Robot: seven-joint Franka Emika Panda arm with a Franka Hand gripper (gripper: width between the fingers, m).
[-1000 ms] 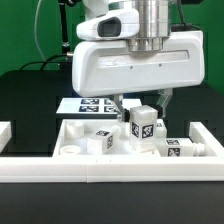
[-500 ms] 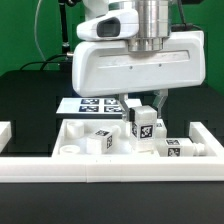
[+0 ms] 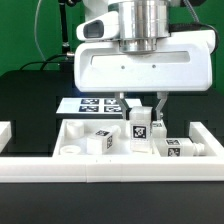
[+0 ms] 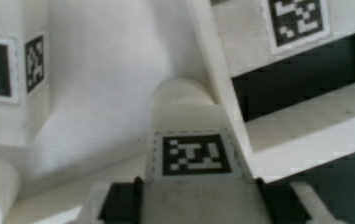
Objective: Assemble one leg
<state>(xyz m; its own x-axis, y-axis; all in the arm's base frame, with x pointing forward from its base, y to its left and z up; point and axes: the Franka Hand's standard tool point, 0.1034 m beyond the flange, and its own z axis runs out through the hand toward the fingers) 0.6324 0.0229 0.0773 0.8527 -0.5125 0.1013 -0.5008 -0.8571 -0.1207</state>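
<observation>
The small white plastic leg (image 3: 140, 130) stands upright in the middle of the scene. It is a blocky post with flat sides and sharp corners. One side has a square black-and-white tag. In the wrist view the leg (image 4: 195, 120) looks smooth and a bit shiny, and it gets narrower toward its far end.

The robot's two-finger gripper (image 3: 140, 115) comes straight down over the leg. Its two dark fingers (image 4: 128, 196) sit one on each side of the leg and press on its sides, so the gripper (image 4: 200, 195) is grasping the leg. The gripper's big white body is smooth and rounded. It hangs close over the parts, so there is little room above them.

The leg is inside a low white frame (image 3: 100, 172) with straight walls. The front wall runs across the whole picture.

A second white tagged post (image 3: 103, 141) lies near the leg on the exterior view's left. There is a gap between them. A third white tagged post (image 3: 176, 150) lies low, just beside the leg on the exterior view's right. That side is tight. A small round white shape (image 3: 68, 152) sits by the frame's left wall, and I cannot tell what it is.

Behind the frame, the thin flat white marker board (image 3: 92, 103) lies on the flat black table (image 3: 30, 100). The table has open room on the exterior view's left.
</observation>
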